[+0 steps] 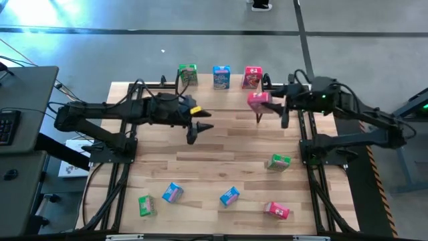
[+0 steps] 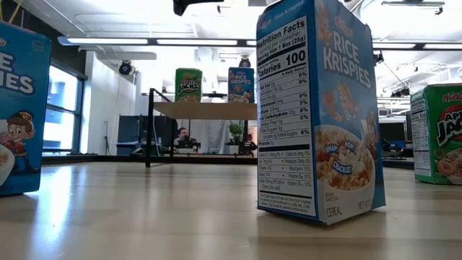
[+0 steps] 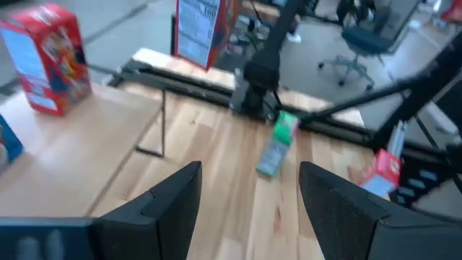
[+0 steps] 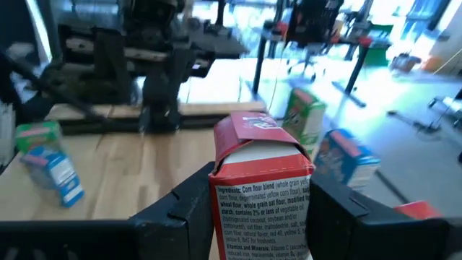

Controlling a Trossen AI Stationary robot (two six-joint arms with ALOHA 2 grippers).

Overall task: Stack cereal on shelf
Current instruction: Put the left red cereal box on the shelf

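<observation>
Aloft, right end effector [image 1: 271, 102] around red-pink box [image 1: 257, 99].

robotics lab or open workshop-office space: grey concrete floor [image 1: 100, 47] with taped lines, long ceiling strip lights [image 2: 155, 41], big windows [image 2: 61, 108], rolling office chair [image 3: 359, 43], a person seated at a desk [image 2: 182, 137] in back, keyboard [image 1: 7, 124] beside the wooden table [image 1: 221, 150].

Bare tabletop [image 1: 227, 144] between arms
</observation>
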